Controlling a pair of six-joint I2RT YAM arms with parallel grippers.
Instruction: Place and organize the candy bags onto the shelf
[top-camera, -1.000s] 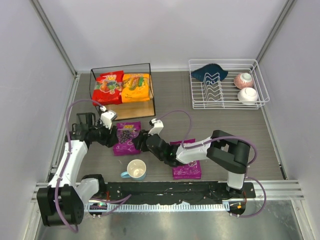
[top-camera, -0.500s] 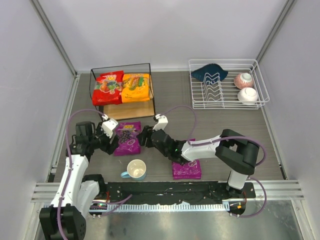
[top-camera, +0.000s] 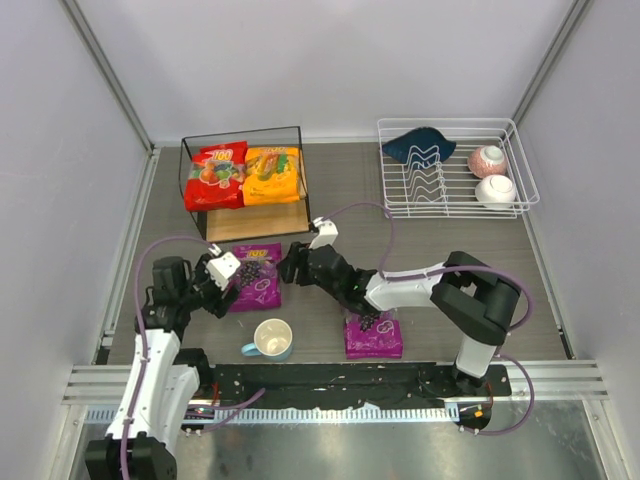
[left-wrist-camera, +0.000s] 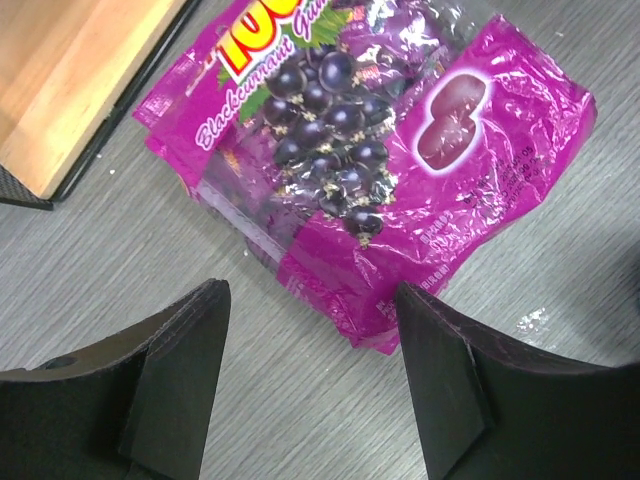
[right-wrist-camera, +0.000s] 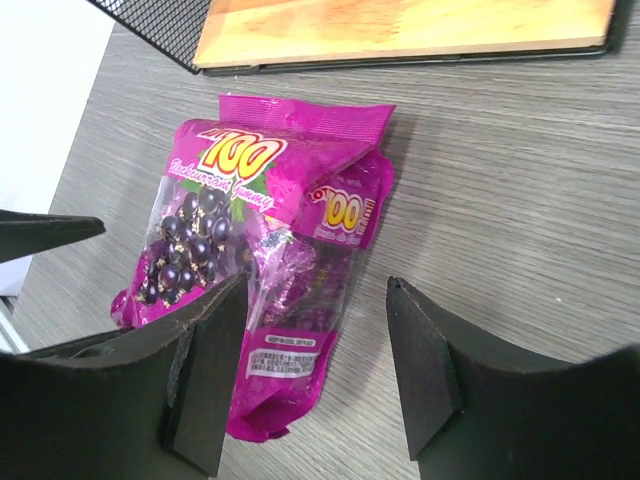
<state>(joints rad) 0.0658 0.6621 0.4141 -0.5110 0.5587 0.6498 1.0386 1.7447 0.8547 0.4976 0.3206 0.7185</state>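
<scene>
A red candy bag (top-camera: 215, 175) and an orange-yellow one (top-camera: 272, 175) lie side by side on the top board of the shelf (top-camera: 300, 190). One purple bag (top-camera: 255, 276) lies flat on the table in front of the shelf, also seen as the purple bag (left-wrist-camera: 370, 150) and the purple bag (right-wrist-camera: 250, 270). My left gripper (top-camera: 226, 272) is open at its left edge, its jaws (left-wrist-camera: 310, 300) apart with a corner of the bag in view between them. My right gripper (top-camera: 291, 264) is open at the bag's right side; its left finger (right-wrist-camera: 205, 370) overlaps the bag. A second purple bag (top-camera: 373, 336) lies partly under my right arm.
A mug (top-camera: 272, 340) stands near the front edge just below the first purple bag. A white wire dish rack (top-camera: 520, 190) at the back right holds a blue cloth and two bowls. Side walls close in the table on both sides.
My left gripper has opened wider at the purple bag's left edge. My right gripper has drawn back from the bag's right side and opened a little wider.
</scene>
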